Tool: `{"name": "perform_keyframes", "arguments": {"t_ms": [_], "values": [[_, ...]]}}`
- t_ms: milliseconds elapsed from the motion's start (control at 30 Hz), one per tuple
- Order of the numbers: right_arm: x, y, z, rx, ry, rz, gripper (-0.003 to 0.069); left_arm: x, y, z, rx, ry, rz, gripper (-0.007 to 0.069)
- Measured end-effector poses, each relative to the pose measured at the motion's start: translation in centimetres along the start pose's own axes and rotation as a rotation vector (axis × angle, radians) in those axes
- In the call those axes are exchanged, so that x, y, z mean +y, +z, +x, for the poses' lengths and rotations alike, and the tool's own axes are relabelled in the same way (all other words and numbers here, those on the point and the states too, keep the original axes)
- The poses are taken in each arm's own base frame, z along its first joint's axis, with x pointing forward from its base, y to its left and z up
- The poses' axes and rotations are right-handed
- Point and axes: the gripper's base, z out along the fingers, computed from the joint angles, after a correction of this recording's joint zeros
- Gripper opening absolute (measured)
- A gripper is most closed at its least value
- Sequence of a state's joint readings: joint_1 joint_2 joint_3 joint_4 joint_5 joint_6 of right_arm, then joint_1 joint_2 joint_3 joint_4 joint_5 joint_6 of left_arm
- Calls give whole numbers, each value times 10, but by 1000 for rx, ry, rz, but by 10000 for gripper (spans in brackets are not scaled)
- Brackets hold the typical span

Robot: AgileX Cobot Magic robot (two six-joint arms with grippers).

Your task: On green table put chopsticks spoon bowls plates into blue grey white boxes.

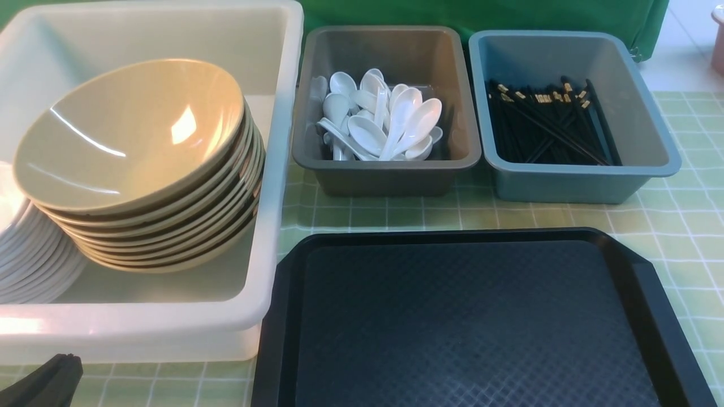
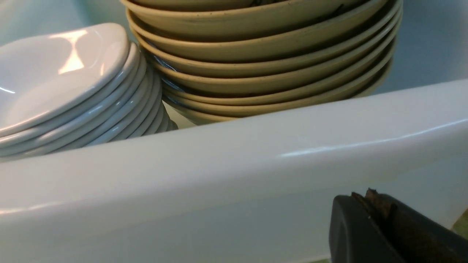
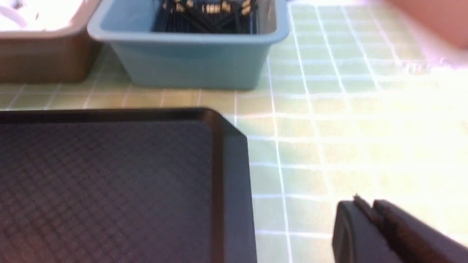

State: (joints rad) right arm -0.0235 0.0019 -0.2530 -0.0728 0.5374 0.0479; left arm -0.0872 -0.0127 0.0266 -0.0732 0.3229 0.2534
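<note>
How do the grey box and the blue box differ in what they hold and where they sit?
The grey box holds a loose heap of white spoons; the blue box holds black chopsticks with gold bands, lying mostly lengthwise. The grey box sits beside the white tub; the blue box stands on its other side, toward the robot's right. Both are similar-sized rimmed bins on the green table, beyond the black tray.
</note>
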Motion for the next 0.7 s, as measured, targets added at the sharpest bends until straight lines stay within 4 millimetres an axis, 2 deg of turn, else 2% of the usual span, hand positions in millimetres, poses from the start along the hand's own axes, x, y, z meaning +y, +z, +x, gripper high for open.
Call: {"name": "perform_keyframes", "arguments": {"t_ms": [100, 233, 333, 433, 700], "values": [[7, 3, 6, -6, -116, -31, 65, 0, 0, 0, 0, 0, 0, -1], [7, 16, 24, 22, -131, -18, 68, 0, 0, 0, 0, 0, 0, -1], [4, 32, 52, 82, -89, 6, 69, 0, 0, 0, 0, 0, 0, -1], [1, 36, 53, 21, -60, 41, 71, 0, 0, 0, 0, -1, 0, -1], [1, 37, 53, 3, -64, 20, 74, 0, 0, 0, 0, -1, 0, -1]]}}
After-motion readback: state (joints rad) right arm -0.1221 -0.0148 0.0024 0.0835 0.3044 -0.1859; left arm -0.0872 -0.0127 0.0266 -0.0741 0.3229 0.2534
